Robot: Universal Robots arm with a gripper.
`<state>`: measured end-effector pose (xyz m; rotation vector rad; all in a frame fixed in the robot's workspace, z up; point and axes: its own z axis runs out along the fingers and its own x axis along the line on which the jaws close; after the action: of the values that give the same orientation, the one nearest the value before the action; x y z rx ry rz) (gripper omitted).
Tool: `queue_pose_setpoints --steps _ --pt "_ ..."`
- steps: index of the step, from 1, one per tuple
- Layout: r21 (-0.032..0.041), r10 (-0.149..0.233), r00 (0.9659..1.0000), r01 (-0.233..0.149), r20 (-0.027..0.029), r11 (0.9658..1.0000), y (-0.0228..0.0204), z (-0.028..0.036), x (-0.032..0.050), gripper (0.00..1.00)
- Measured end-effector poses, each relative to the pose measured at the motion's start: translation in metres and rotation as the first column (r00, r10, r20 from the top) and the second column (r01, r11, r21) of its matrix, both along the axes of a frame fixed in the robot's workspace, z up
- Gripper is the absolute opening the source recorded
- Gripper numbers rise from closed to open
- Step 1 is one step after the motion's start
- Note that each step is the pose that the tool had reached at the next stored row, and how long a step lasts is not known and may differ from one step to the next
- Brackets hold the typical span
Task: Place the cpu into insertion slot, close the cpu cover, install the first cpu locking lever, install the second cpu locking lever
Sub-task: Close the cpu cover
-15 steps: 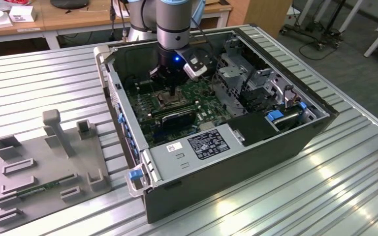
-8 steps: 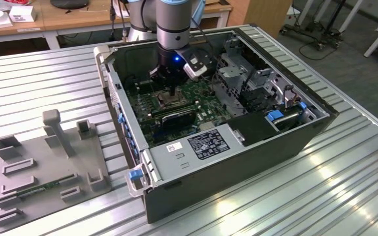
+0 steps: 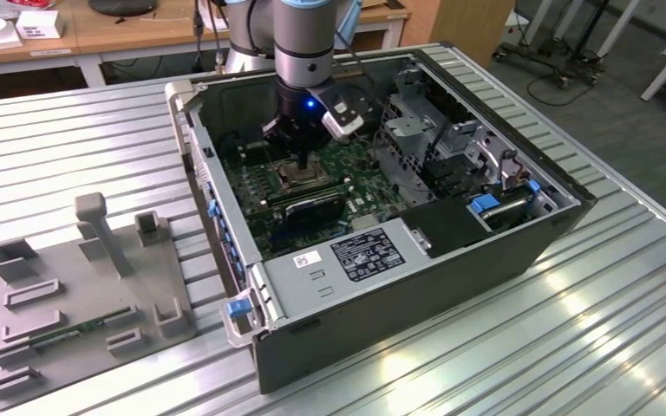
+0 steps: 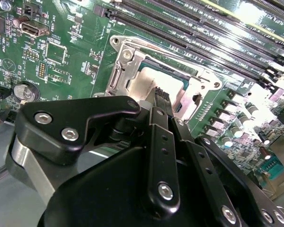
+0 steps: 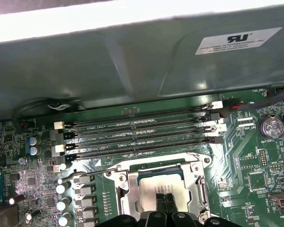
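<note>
Gripper (image 5: 164,199) is way down inside the open computer case (image 3: 426,260), which sits around the middle of the bench (image 3: 610,329). Its fingertips are squeezed together with nothing between them, tips right on the cpu (image 5: 149,189). The chip's lying flat in the insertion slot (image 3: 284,182), and the cpu cover (image 5: 195,183) looks folded down around it; can't tell if the levers are hooked. My worry: those tips sit on bare chip, so a hard push or sideways skid could shift it, bend socket pins, or clip the memory slots (image 5: 142,137) just beside.
</note>
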<state>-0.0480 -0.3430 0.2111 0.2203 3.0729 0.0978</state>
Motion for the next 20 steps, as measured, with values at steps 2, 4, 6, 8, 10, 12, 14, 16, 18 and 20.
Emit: queue_pose_setpoints --steps 2,4,6,8,10,12,14,16,18,20 --pt "0.0000 0.000 1.0000 0.000 0.0000 1.0000 0.0000 0.0001 -0.0001 0.11" --pt "-0.0001 0.000 1.0000 0.000 -0.0001 1.0000 0.0000 0.0008 -0.0001 0.11" --pt "0.0001 0.000 1.0000 0.000 0.0000 1.0000 0.0000 0.0013 0.0000 0.11" --pt "0.0000 0.000 1.0000 0.000 0.0000 1.0000 0.0000 0.0017 -0.0003 0.11" --pt "0.0001 0.000 1.0000 0.000 0.0001 1.0000 0.0000 0.0019 -0.0003 0.11" --pt "-0.0001 0.000 1.0000 0.000 -0.0001 1.0000 0.0000 0.0023 -0.0003 0.11" --pt "-0.0002 0.000 1.0000 0.000 -0.0001 1.0000 0.0000 0.0028 -0.0003 0.11" --pt "0.0000 0.000 1.0000 0.000 0.0000 1.0000 0.0000 0.0033 -0.0003 0.11" --pt "0.0001 0.000 1.0000 0.000 0.0001 1.0000 0.0000 0.0037 -0.0003 0.11" --pt "0.0002 0.000 1.0000 0.000 0.0001 1.0000 0.0000 0.0038 -0.0003 0.11"
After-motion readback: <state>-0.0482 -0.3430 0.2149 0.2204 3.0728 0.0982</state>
